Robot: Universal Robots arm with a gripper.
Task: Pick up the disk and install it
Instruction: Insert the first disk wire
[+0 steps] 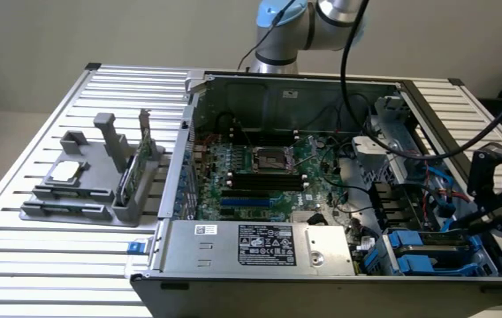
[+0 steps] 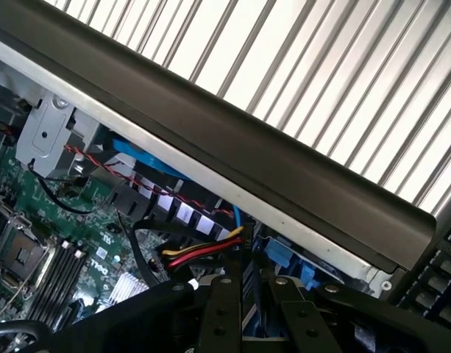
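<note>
Disk sits low in the corner of the case on the exterior view's right. Its grey face is framed in blue, and it lies right over the blue drive bay. The gripper is clenched on the disk's near end, as far as I can judge: the jaws stand narrow with a thin dark strip between them.

Several things could go wrong from here, in my judgement. The disk looks tilted against the blue rails, so it may meet the bay skewed and then jam or scrape. Red and yellow wires run just beside the jaws and could be snagged, or pinched under the carrier. A grip on a thin edge could let the disk twist if it catches on a rail.

The exterior view gives the whole layout. It shows the motherboard and, close beside the case, the grey fixture on the table, holding the chip and the green card. The wrist view gives what that one hides: the gap between the jaws, the wires close by, and the case's dark rim against the slats.
</note>
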